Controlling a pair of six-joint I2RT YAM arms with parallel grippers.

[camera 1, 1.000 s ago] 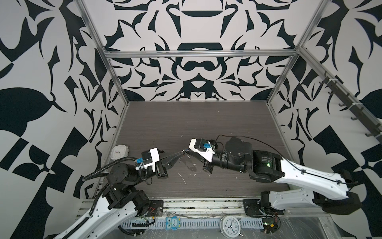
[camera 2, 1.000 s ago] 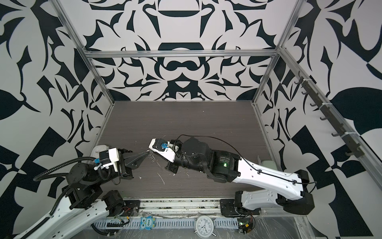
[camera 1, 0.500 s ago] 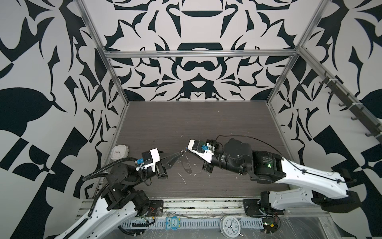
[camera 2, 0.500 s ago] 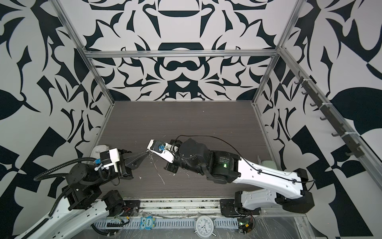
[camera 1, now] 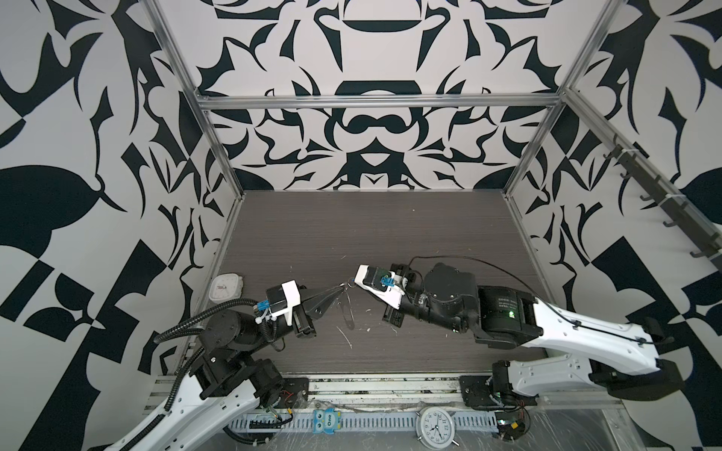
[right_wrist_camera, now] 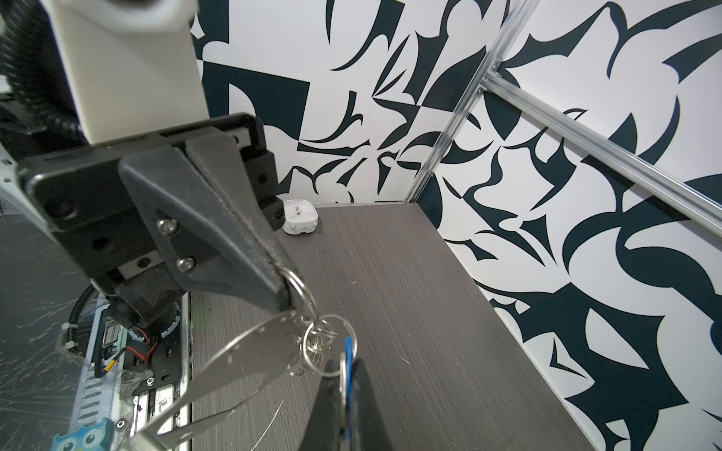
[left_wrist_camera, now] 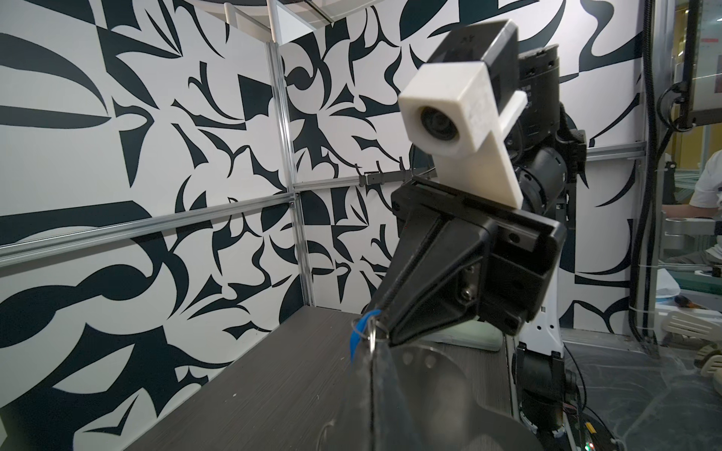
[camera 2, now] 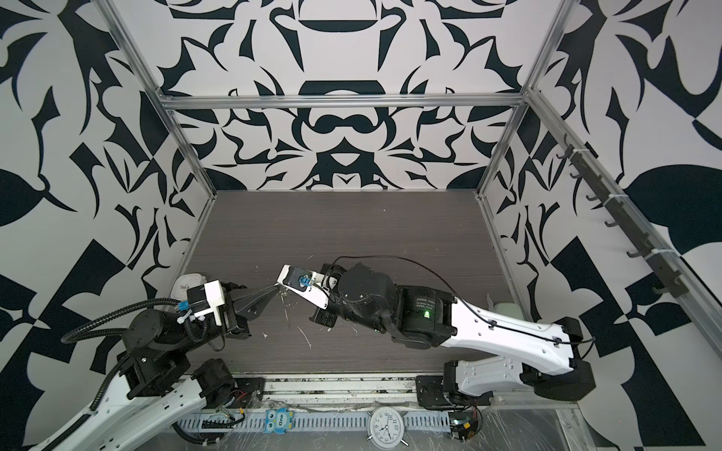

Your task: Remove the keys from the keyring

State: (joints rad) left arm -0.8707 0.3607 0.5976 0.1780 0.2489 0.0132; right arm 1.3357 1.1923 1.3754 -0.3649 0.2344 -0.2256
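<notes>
Right of the white clock (camera 1: 226, 287), the left gripper (right_wrist_camera: 287, 296) clamps the keyring (right_wrist_camera: 234, 359). The right gripper (left_wrist_camera: 382, 328) — farther from the clock — pinches the blue tag (right_wrist_camera: 349, 351).

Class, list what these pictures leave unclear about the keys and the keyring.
- Both top views: the rings at the left gripper tip are too small to sort apart.
- Right wrist view: the blue tag, pinched by the right gripper, runs off the bottom edge; its key is hidden.
- Left wrist view: blurred near fingers mask the silver ring the left gripper pinches.
- No view shows a red-orange tag.
</notes>
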